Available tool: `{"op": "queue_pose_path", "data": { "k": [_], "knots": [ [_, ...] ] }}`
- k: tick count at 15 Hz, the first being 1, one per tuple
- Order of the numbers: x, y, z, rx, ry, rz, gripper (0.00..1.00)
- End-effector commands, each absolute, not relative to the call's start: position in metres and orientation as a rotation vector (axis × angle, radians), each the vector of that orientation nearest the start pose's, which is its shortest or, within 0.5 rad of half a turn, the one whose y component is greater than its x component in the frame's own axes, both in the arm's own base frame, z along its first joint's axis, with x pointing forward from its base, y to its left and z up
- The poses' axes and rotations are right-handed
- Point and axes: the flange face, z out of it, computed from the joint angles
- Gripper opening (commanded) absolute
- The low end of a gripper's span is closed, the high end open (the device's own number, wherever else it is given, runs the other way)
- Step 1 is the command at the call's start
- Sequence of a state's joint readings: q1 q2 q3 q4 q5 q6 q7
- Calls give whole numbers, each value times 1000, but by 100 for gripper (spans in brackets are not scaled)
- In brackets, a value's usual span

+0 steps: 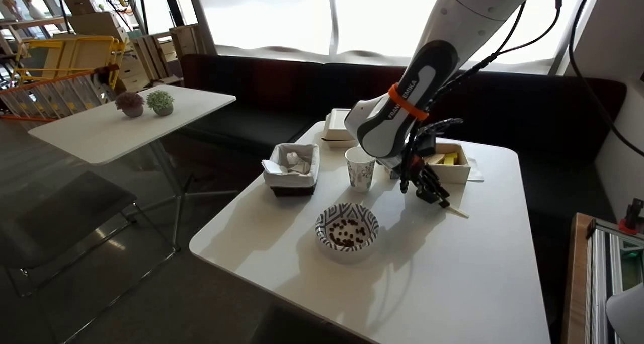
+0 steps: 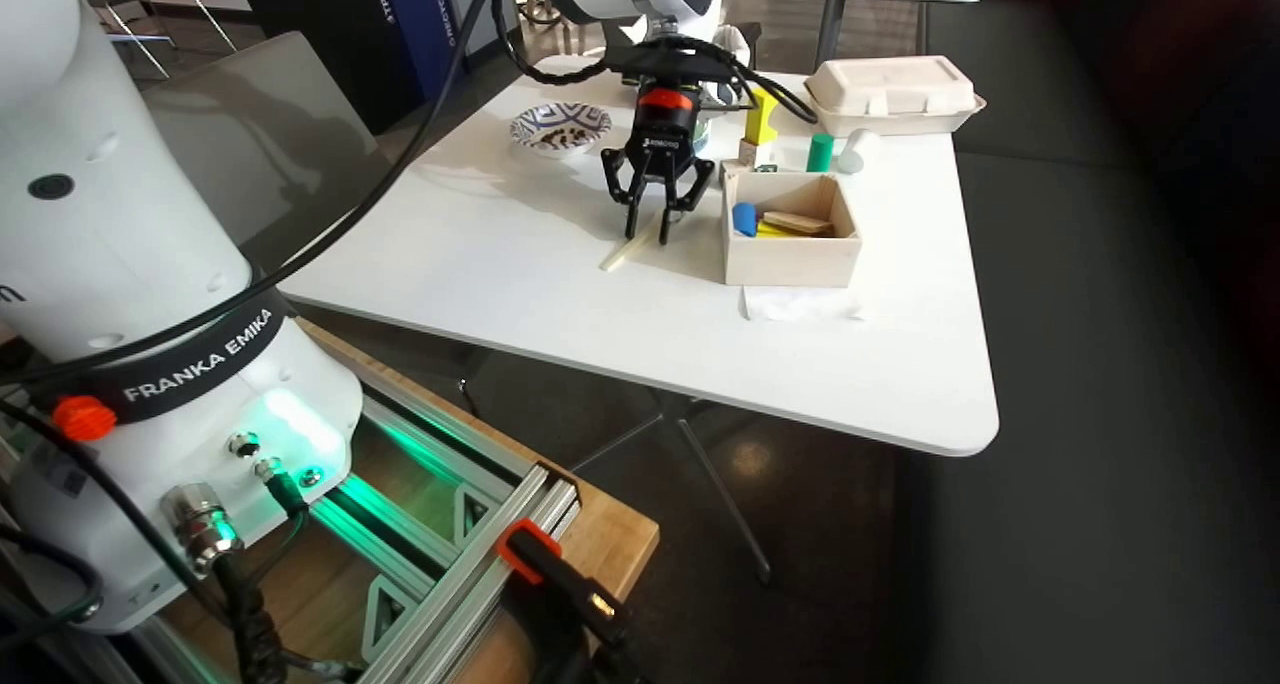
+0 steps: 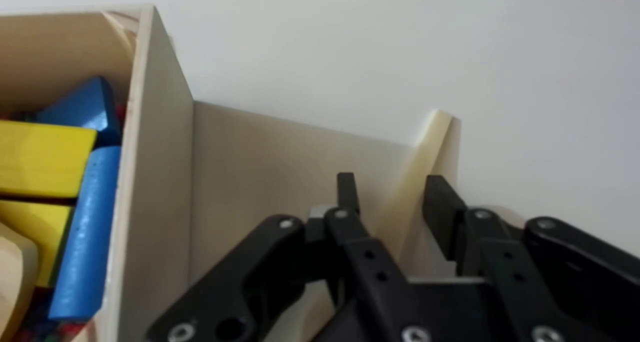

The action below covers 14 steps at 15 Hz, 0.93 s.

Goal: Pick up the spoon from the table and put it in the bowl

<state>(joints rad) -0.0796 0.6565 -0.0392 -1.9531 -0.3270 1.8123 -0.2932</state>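
Now, my claw [image 3: 393, 198] gapes, gripping nothing; slim cream spoon [image 3: 414, 176] lies on white table [image 3: 300, 57] between my fingertips [image 3: 441, 202], long axis running through gap: straight squeeze should pinch it crosswise.

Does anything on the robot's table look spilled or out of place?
Nothing looks spilled; the dark bits lie inside the patterned bowl. One mildly untidy thing: a loose white sheet lies at the foot of the wooden box, with no obvious use.
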Motion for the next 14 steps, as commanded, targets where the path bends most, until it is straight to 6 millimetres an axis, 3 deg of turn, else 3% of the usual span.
{"op": "queue_pose_path", "data": {
  "k": [1,2,4,6,10,14],
  "knots": [
    [509,-85,95,-2914,-610,1303,41],
    [508,-84,95,-2911,-615,1306,17],
    [505,-80,98,-2906,-633,1308,14],
    [503,-76,101,-2904,-662,1305,1],
    [490,-57,109,-2893,-712,1318,3],
    [464,-28,121,-2867,-785,1343,3]
  ]
}}
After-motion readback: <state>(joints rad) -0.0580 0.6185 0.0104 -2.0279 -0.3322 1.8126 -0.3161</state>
